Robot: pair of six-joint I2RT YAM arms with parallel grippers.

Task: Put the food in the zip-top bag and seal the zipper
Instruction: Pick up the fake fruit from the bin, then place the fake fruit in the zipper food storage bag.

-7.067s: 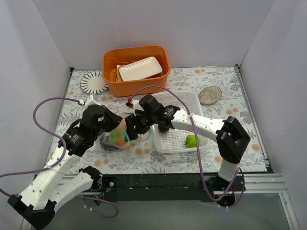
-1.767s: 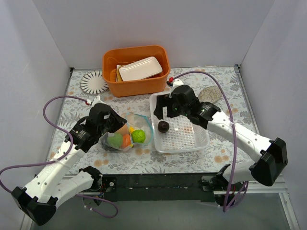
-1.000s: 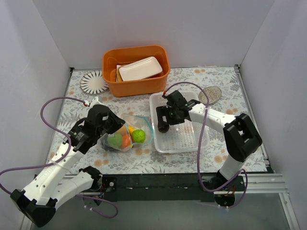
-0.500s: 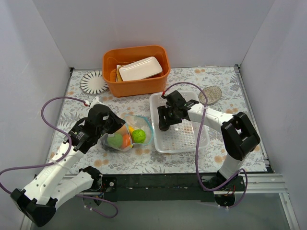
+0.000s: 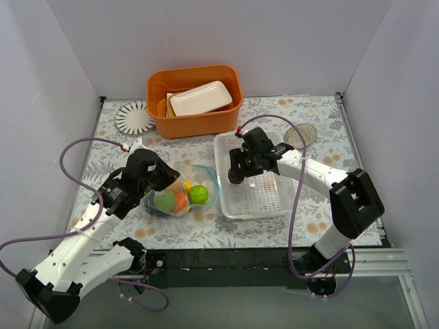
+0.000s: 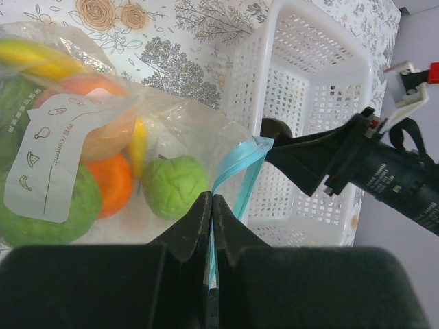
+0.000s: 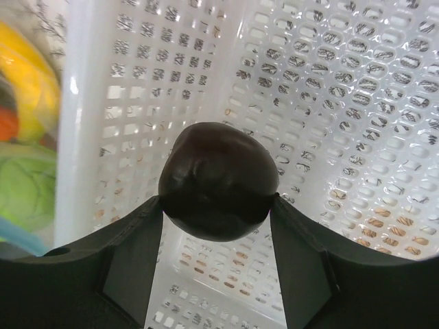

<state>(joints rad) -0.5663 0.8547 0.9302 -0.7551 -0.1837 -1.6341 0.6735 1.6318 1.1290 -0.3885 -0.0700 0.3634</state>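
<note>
The clear zip-top bag [image 5: 180,195] lies left of the white basket [image 5: 271,199] and holds an orange, a banana, a peach and two green limes [image 6: 171,186]. Its teal-blue zipper strip [image 6: 240,163] stands open at the mouth. My left gripper [image 6: 211,200] is shut on the bag's mouth edge at the zipper. My right gripper [image 7: 218,205] is shut on the dark plum [image 7: 218,181], held above the basket floor at its left side [image 5: 235,175]. The grapes and leaf are not clearly seen.
An orange bin [image 5: 195,103] with a white dish [image 5: 200,98] stands at the back. A striped round plate [image 5: 132,118] sits at the back left, a small grain dish [image 5: 302,133] at the back right. The basket's left wall [image 7: 82,137] separates plum and bag.
My right gripper came down over the plum in the basket, closed on it and lifted it slightly. The left gripper has kept holding the bag mouth.
</note>
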